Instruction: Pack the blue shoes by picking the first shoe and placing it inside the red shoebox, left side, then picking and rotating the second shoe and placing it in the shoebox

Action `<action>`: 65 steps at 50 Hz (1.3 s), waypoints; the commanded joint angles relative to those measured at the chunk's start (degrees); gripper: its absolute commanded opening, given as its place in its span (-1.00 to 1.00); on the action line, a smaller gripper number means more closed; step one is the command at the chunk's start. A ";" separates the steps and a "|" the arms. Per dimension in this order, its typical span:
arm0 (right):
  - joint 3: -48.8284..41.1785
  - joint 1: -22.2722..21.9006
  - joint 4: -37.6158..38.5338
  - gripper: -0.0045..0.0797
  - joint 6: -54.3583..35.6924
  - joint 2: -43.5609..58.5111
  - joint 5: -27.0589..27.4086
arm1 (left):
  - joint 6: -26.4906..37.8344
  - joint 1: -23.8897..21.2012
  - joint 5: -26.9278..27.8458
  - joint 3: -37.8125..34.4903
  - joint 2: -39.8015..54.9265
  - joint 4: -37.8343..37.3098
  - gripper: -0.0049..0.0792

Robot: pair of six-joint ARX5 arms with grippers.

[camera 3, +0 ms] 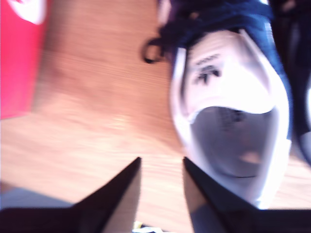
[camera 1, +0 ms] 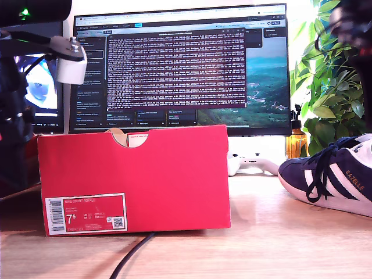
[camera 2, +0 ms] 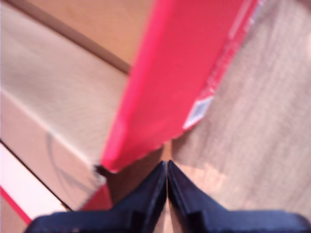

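Note:
The red shoebox stands open on the wooden table at the exterior view's centre-left, its white label facing the camera. One blue shoe with white stripes lies at the exterior view's right edge, partly cut off. My first gripper is shut with nothing in it, hovering above a corner of the shoebox near its label. My second gripper is open over bare wood, just beside the blue shoe, whose white-lined opening faces up. The shoebox shows red at that view's edge.
A large monitor stands behind the box. A leafy plant and an amber bottle are at the exterior view's back right, with a white game controller beside them. A black cable runs forward from under the box.

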 commanded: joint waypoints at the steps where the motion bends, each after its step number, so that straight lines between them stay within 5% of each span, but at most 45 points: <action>1: 0.07 0.57 0.55 -0.13 -0.48 1.99 2.08 | -0.02 -0.15 -0.07 0.28 0.92 0.85 -0.93; 31: 0.04 0.81 0.98 -0.12 -2.89 15.37 2.91 | -1.33 -0.13 0.00 0.28 0.92 1.95 -0.93; 37: 0.04 0.81 1.25 -0.29 -3.10 16.48 2.93 | -1.57 -0.15 0.04 0.28 0.92 1.92 -0.93; 43: 0.04 0.79 2.97 -0.96 -3.06 16.48 3.15 | -1.73 -0.15 0.22 0.28 0.92 1.88 -0.93; 65: 6.05 4.46 1.73 -0.92 1.99 13.64 3.21 | -3.69 -0.15 0.20 0.28 0.92 1.53 -0.93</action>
